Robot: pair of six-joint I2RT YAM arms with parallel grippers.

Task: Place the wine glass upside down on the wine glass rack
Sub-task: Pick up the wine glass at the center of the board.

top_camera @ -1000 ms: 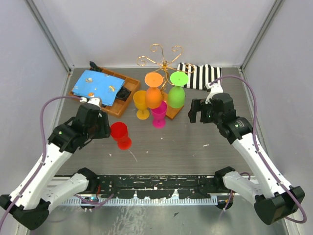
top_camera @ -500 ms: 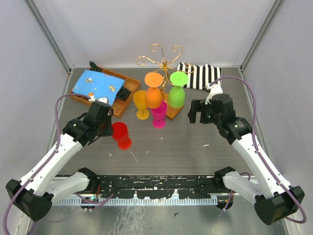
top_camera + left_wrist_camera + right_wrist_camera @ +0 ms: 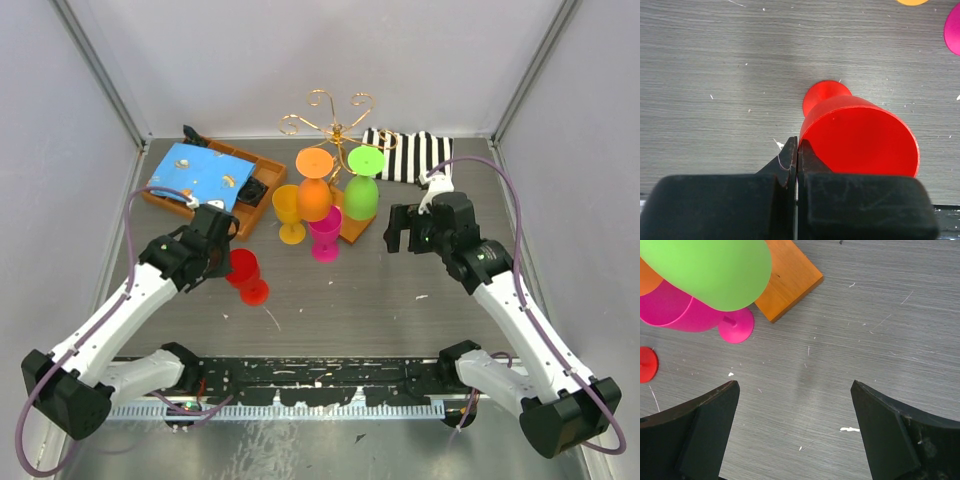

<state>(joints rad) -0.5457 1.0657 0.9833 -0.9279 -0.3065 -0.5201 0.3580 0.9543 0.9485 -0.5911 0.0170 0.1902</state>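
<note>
The left pincer (image 3: 797, 146), shut on the near rim of the upright red wine glass (image 3: 860, 140), has the wine glass rack (image 3: 790, 277) beyond it, at the centre back of the surface.

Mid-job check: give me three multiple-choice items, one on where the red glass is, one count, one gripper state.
1. Where does the red wine glass stand? A in the wooden tray; B on the table by the left gripper; C on the striped cloth.
2. How many glasses hang upside down on the wine glass rack? A none; B two; C four.
3. The right gripper is: A open and empty; B shut on a glass; C shut on the cloth.
1 B: its foot rests on bare table. 2 B: orange glass and green glass hang foot up. 3 A: jaws wide, only table between.
</note>
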